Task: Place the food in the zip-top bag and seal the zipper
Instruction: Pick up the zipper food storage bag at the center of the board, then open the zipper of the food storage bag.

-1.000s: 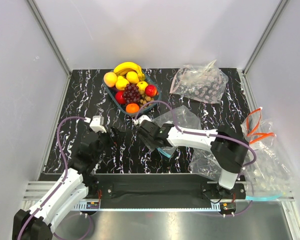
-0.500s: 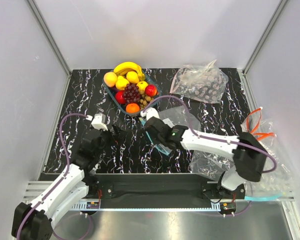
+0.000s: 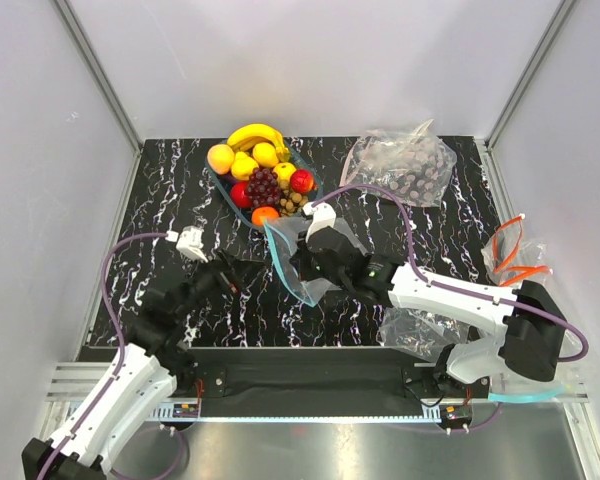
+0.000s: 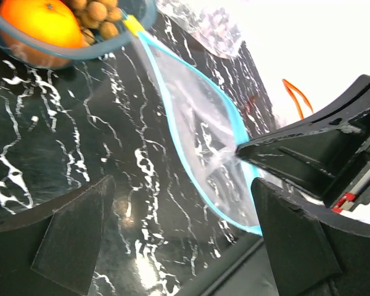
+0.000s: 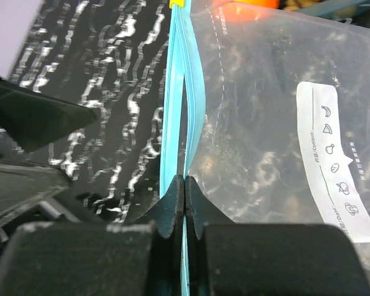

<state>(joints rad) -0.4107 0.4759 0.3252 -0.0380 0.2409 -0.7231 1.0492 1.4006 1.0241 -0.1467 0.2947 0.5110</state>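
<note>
The food (image 3: 262, 180) is piled in a blue-rimmed bowl (image 3: 220, 190) at the back: banana, yellow fruits, apples, grapes, an orange (image 4: 36, 24) and a nut cluster (image 4: 95, 9). My right gripper (image 3: 308, 275) is shut on the light-blue zipper (image 5: 179, 92) of the clear zip-top bag (image 3: 292, 252), holding it up on edge just in front of the bowl. The bag's mouth is slightly parted and faces left. My left gripper (image 3: 242, 275) stands open a short way left of the zipper (image 4: 172, 142), touching nothing.
A wrinkled clear bag (image 3: 400, 165) lies at the back right. More clear bags lie under my right arm (image 3: 420, 330) and at the right edge (image 3: 540, 345), beside orange loops (image 3: 515, 262). The bag bears a white label (image 5: 333, 160).
My right gripper has shut on the zipper and drawn the bag up and leftward, standing it on edge. My left gripper has moved right, toward the bag's mouth.
</note>
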